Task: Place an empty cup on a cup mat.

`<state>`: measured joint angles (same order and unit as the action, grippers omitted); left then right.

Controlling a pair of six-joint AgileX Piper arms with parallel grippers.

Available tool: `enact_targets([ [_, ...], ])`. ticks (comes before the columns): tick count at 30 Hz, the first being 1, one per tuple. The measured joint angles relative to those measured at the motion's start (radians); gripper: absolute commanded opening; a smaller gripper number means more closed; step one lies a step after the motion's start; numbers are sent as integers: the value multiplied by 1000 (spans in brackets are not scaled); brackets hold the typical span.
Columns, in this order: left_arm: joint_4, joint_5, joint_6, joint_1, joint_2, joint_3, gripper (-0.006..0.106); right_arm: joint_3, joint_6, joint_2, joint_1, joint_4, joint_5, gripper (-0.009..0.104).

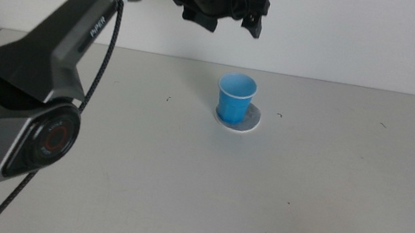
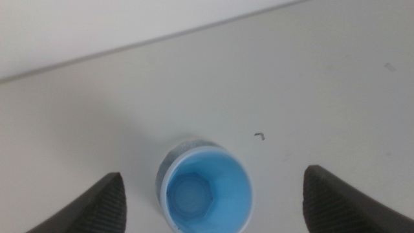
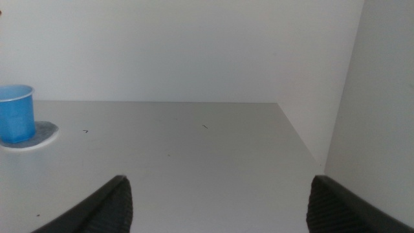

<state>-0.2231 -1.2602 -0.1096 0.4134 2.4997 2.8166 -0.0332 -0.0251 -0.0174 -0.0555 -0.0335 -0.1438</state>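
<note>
Filling the near left of the middle view, the left arm's (image 1: 40,95) grey and black body is reaching up and away toward the far wall, carrying the left gripper (image 1: 231,9) high above the table (image 1: 329,206). Its dark jaws are spreading wide and holding nothing, hanging just above and slightly left of the blue cup (image 1: 236,97). That cup is standing upright on the cup mat (image 1: 251,124), sitting toward the mat's left side so that a white-edged crescent is showing on the right and near sides. Pale grey tabletop is stretching all round, carrying a few tiny dark specks, and a plain white wall is rising behind the far edge.

From the left wrist view, the left gripper (image 2: 213,200) is looking down at a slant into the cup (image 2: 206,194), whose lighter blue inside is sitting empty. Both jaws are standing far apart, one on each side of the cup and touching nothing. A sliver of the mottled grey cup mat (image 2: 187,144) is peeking out beyond the rim.

From the right wrist view, the right gripper (image 3: 220,200) is waiting low over the table with its jaws spread wide and empty. Well away, the cup (image 3: 16,113) is resting on the cup mat (image 3: 45,133). White walls are meeting at a corner beyond the table's edge.
</note>
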Motion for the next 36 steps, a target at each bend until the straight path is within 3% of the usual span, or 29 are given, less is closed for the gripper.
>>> enact_targets([
  [8,56,-1,26,0,-295,-211,105,0,0,0,0,0,0,94],
  [14,179,-11,42,0,-550,-434,105,0,0,0,0,0,0,94],
  [19,263,-18,101,0,-707,-484,105,0,0,0,0,0,0,94],
  [28,282,-19,261,0,-944,-582,105,0,0,0,0,0,0,94],
  [36,343,35,267,0,-1253,-959,105,0,0,0,0,0,0,94],
])
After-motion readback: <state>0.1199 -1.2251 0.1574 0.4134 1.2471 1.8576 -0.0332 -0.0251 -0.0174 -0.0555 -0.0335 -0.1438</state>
